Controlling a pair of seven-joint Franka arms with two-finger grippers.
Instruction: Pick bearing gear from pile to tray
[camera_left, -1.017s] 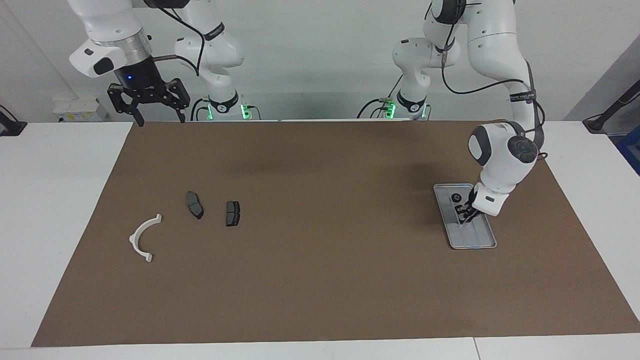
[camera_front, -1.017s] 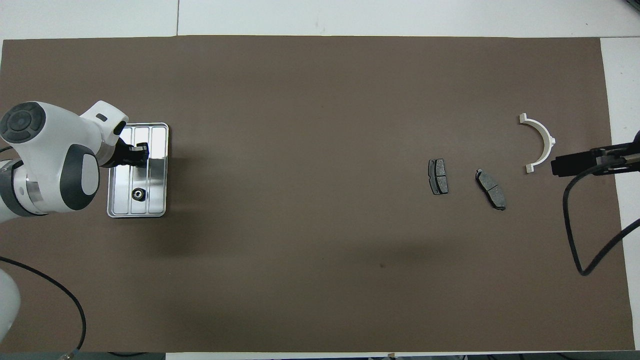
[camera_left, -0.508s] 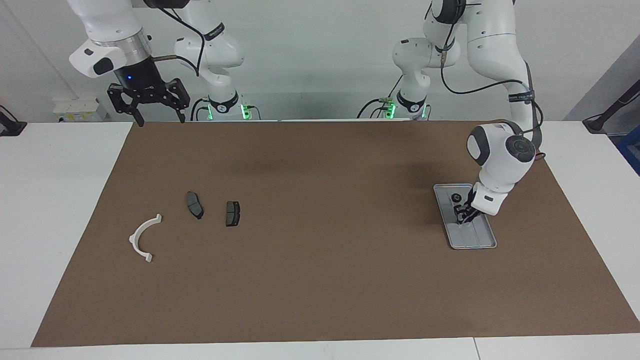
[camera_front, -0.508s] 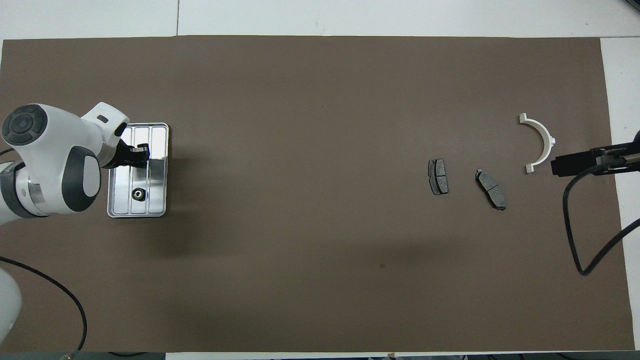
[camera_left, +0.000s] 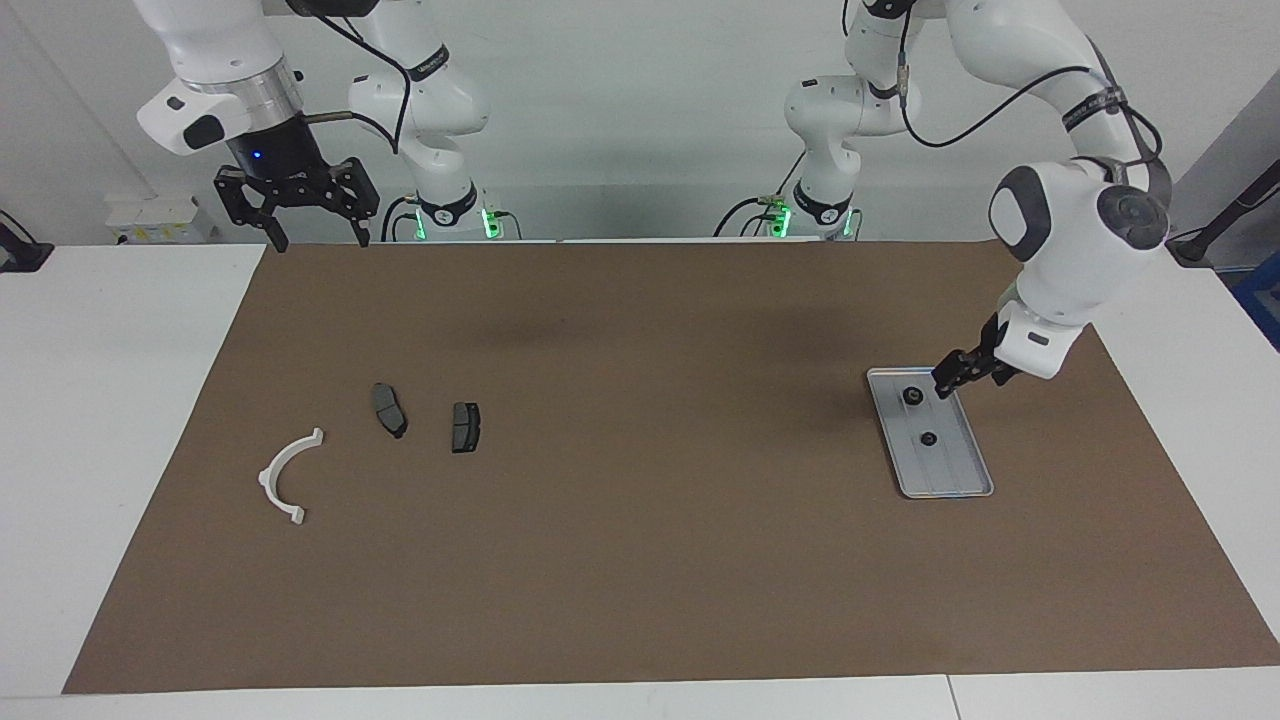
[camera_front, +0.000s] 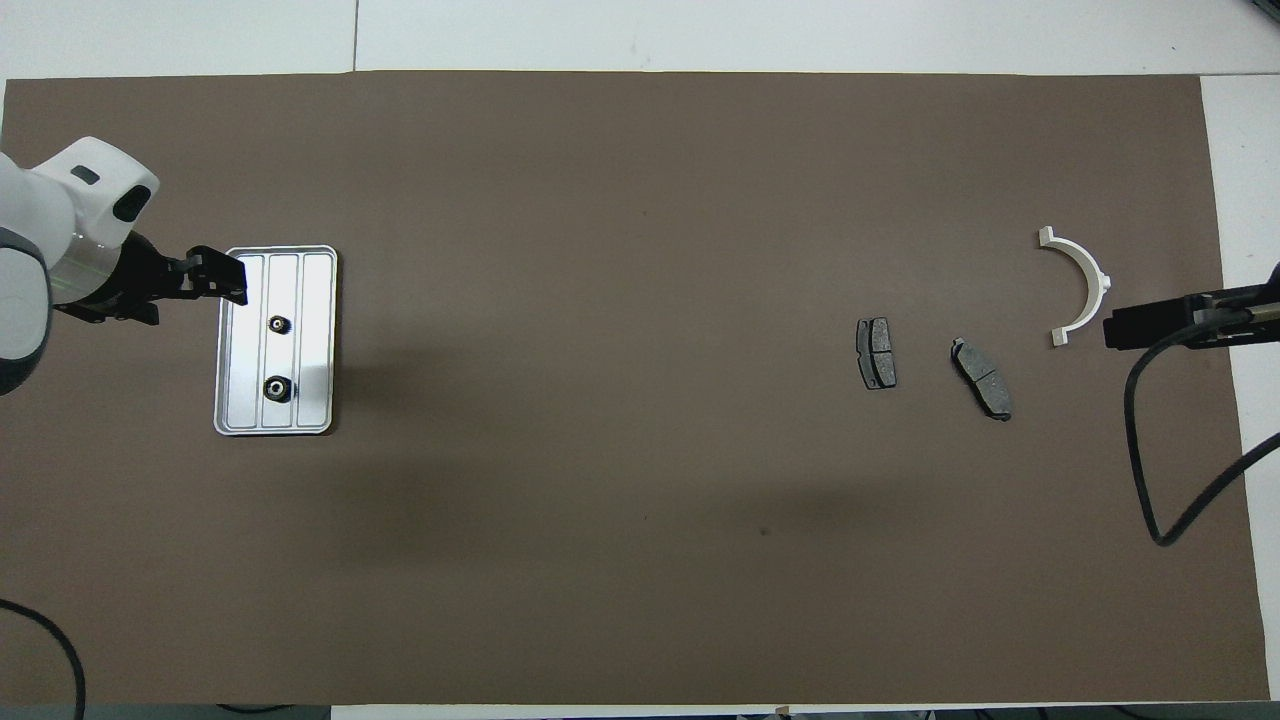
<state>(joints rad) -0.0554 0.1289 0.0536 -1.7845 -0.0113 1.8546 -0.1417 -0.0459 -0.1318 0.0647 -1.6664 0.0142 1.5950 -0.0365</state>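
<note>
The silver tray lies on the brown mat toward the left arm's end; it also shows in the overhead view. Two small black gears lie in it: one nearer the robots, one farther. My left gripper hangs open and empty above the tray's outer rim. The pile lies toward the right arm's end: a white arc and two dark brake pads. My right gripper waits open, raised over the mat's edge by the robots.
In the overhead view the arc and the pads lie apart from one another. The right gripper and its cable reach in beside the arc. White table borders the mat.
The left gripper has let go of a gear, which now lies in the tray. It has risen and drawn back from the tray's middle to its outer rim. The right arm has not moved.
</note>
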